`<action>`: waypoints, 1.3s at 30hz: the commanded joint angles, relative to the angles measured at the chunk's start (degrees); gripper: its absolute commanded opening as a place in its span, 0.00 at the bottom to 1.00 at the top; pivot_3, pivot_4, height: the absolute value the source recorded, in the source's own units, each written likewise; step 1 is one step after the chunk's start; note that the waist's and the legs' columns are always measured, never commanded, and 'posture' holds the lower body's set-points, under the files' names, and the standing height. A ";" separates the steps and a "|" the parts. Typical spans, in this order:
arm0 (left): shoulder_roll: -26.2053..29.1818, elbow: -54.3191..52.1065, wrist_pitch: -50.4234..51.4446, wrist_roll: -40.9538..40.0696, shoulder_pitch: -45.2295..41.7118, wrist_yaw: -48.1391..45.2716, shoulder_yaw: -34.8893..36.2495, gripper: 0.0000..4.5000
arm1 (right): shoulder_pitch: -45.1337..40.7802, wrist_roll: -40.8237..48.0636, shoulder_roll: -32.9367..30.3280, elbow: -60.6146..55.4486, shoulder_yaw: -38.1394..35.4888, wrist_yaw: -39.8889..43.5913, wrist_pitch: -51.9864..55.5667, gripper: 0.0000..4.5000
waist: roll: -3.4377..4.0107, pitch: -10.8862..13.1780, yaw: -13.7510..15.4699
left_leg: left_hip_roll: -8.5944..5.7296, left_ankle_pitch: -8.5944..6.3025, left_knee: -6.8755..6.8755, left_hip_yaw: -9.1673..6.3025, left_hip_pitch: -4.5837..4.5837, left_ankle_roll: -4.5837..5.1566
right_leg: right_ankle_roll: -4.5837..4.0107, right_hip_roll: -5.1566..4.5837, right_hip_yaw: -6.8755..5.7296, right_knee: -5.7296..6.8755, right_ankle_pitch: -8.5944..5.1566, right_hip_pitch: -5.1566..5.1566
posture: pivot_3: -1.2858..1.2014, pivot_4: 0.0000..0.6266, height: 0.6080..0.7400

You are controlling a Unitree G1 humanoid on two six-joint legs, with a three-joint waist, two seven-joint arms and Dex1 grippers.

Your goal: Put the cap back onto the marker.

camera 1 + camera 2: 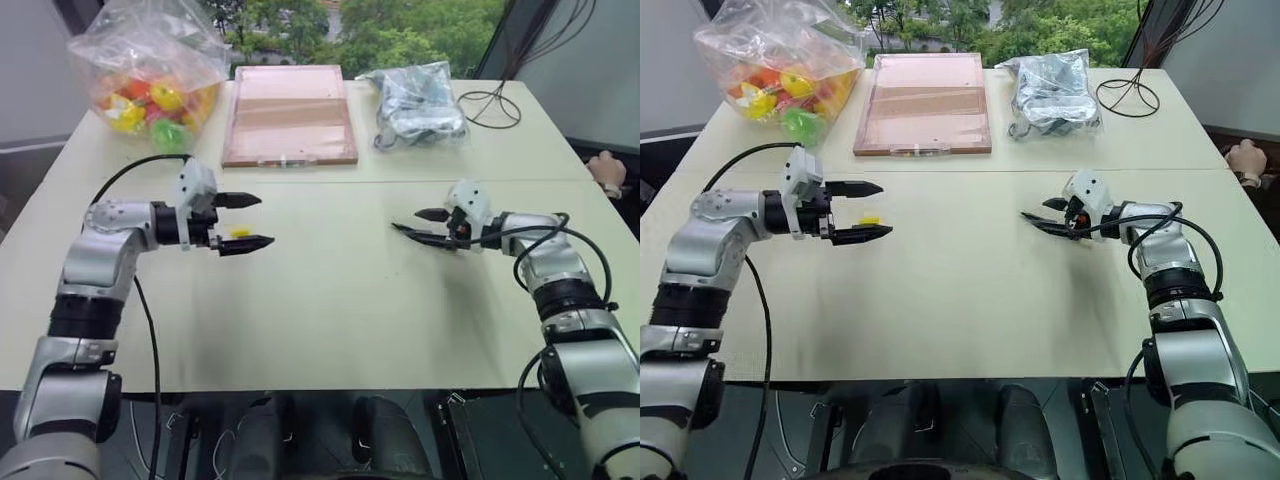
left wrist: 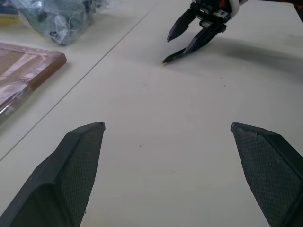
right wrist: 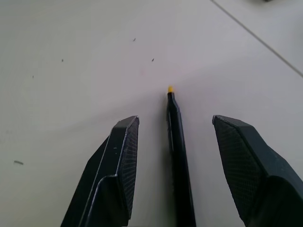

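Counter (image 1: 330, 300): pale cream top, seam line running across it behind both grippers.
Toy bag (image 1: 150, 70): clear plastic, full of bright toys, on the counter's far left corner.
Tray (image 1: 290, 112): flat pinkish-brown board, just right of the toy bag, at the far edge.
Parts bag (image 1: 420, 105): clear plastic with grey contents, right of the tray, near it but apart.
Cable loop (image 1: 490, 105): thin black wire, right of the parts bag.
Person's hand (image 1: 607, 170): at the counter's right edge, resting off its corner.
Left gripper (image 1: 248, 221): jaws spread wide, nothing between the pads, pointing across the counter toward the right gripper, well apart from it.
Right gripper (image 3: 173, 156): jaws partly open, marker lying in the gap between them; contact of the fingers (image 3: 113, 175) with it cannot be told.
Marker (image 3: 177, 146): thin, black, uncapped, small yellow tip pointing away from the right gripper toward the left one, tip low by the counter surface.
Cap (image 1: 240, 232): tiny, bright yellow, seen from the head views between the left gripper's fingertips, close above the lower one; on the counter or not cannot be told.
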 commanded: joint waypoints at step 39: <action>7.86 5.62 -5.46 2.08 1.95 4.13 6.76 1.00 | -9.30 -2.67 3.30 -3.27 -1.34 6.04 0.15 0.02 | 0.14 0.07 -0.69 | 0.03 0.02 -0.07 0.05 0.10 -0.05 | -0.01 0.00 0.01 0.08 0.00 -0.03 | 0.52 0.24 1.00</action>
